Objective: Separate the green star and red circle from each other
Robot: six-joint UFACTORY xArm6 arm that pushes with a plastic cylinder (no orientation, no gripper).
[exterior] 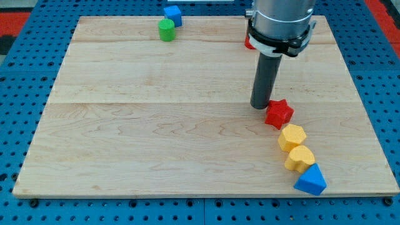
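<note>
A green block point(166, 29), whose shape I cannot make out, sits near the board's top edge, left of centre, touching a blue cube point(173, 15) just above it. A red block point(248, 42) shows only as a sliver behind the arm's grey body at the top right, far from the green block. My tip point(260, 107) rests on the board right of centre, just to the upper left of a red star point(279, 113), touching it or nearly so.
Below the red star a chain runs toward the bottom right: a yellow hexagon point(291, 137), a yellow heart-like block point(299, 159) and a blue triangle point(310, 181) near the wooden board's point(156, 144) bottom edge. A blue pegboard surrounds the board.
</note>
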